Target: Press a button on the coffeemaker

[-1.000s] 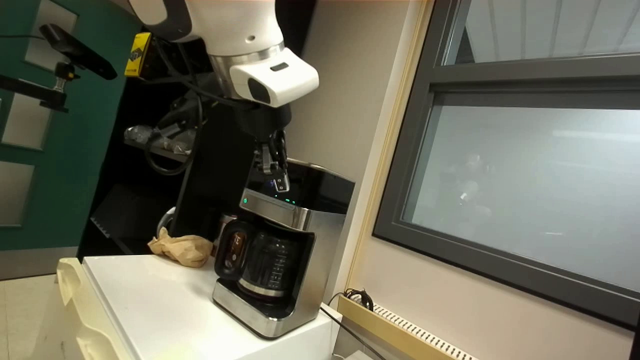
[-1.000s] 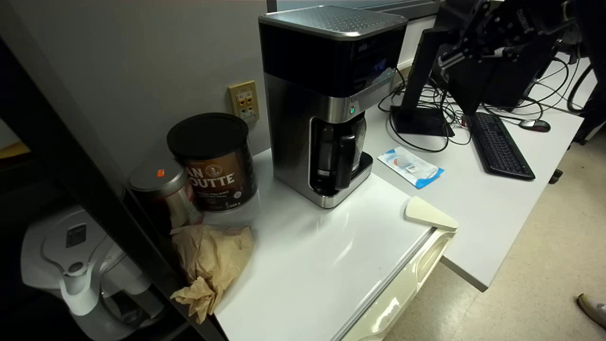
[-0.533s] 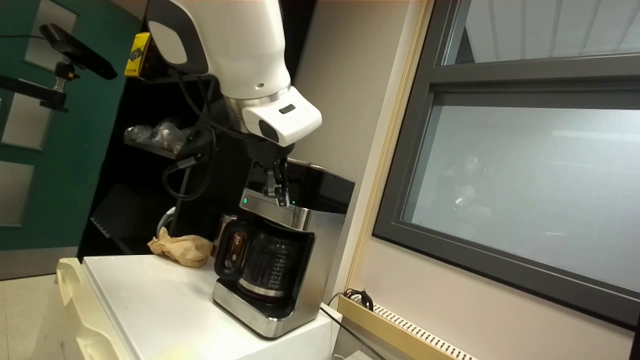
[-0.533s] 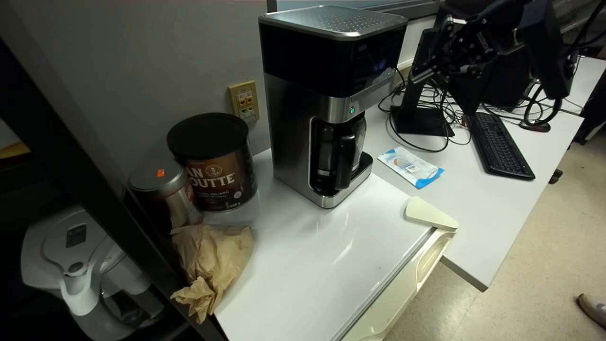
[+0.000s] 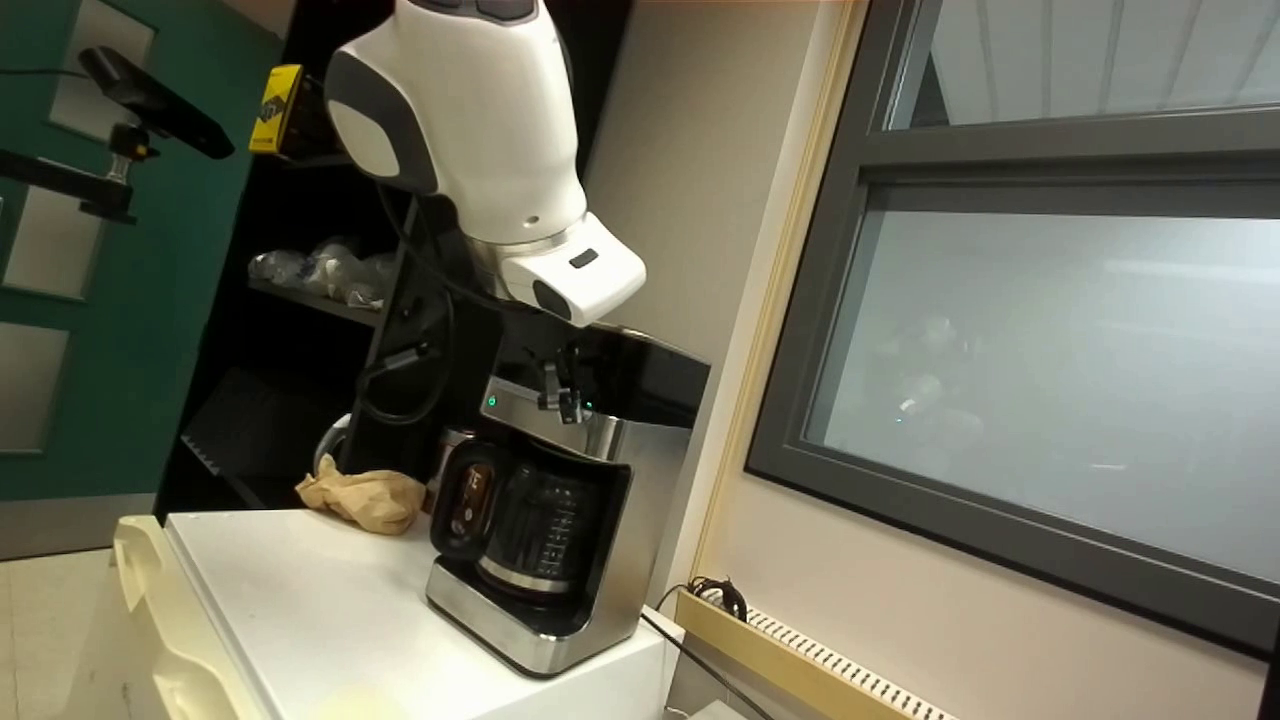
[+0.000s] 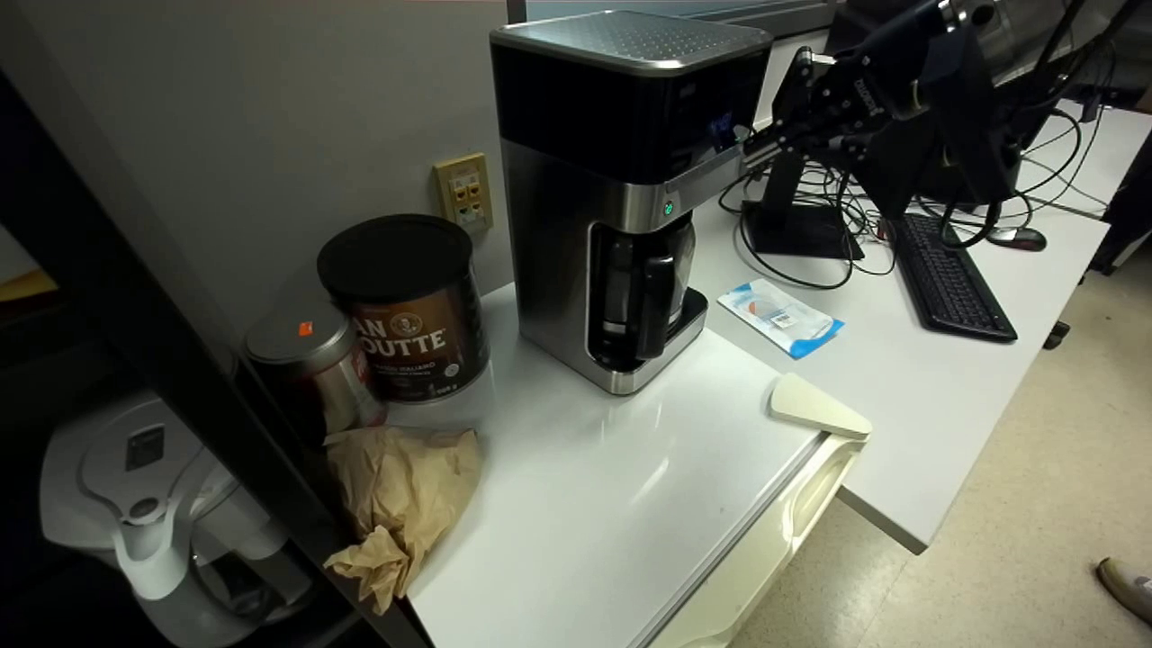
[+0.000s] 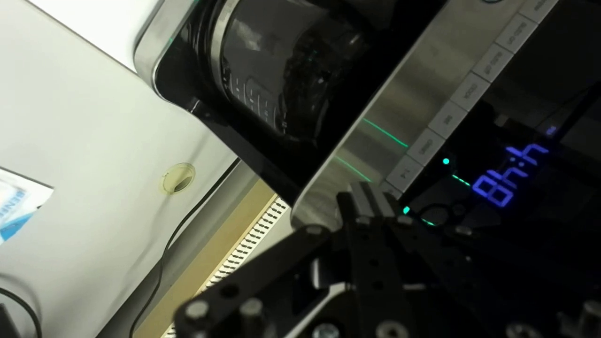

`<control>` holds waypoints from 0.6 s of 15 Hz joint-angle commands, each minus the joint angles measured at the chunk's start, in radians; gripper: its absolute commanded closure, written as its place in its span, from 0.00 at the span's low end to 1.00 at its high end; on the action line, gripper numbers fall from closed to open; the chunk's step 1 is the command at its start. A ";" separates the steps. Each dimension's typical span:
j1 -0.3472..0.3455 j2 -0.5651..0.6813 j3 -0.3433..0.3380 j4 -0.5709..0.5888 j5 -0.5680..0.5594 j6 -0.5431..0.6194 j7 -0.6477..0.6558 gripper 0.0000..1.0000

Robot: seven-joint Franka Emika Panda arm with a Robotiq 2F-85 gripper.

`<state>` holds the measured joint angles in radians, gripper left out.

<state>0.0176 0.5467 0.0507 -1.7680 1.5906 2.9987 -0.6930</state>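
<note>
On the table point(image 6: 585, 504) stands the coffeemaker point(image 6: 576, 202), rigid and likely heavy. Fingers point(image 7: 360, 201), pressed together and empty, sit at its button strip point(image 7: 426, 147), where a light push, not a grasp, should do.

1. Brushed-looking metal and glossy black panels point(image 6: 585, 99) clad the coffeemaker point(image 6: 567, 261), just beside the gripper point(image 7: 370, 199).
2. The gripper itself is matt black, studded with shiny metal pins point(image 7: 251, 307).
3. Below the gripper, smooth glass forms the carafe point(image 5: 535, 520), its black handle point(image 6: 657, 306) plastic-looking.
4. Above the gripper, the arm point(image 5: 490, 110) is smooth, white and plastic-looking.
5. Crumpled, matt brown paper point(image 6: 409, 504) lies lower than the gripper, well apart from it.
6. A smooth, glossy white worktop point(image 6: 585, 513) spreads lower than the gripper.
</note>
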 commanded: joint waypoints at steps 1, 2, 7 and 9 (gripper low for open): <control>0.004 0.041 0.009 0.069 0.036 0.009 -0.057 1.00; 0.003 0.043 0.009 0.070 0.036 0.010 -0.060 1.00; -0.003 -0.012 0.018 -0.005 0.049 -0.015 -0.102 1.00; -0.005 -0.046 0.027 -0.049 0.077 -0.026 -0.153 1.00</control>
<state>0.0172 0.5473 0.0580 -1.7692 1.6118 2.9929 -0.7567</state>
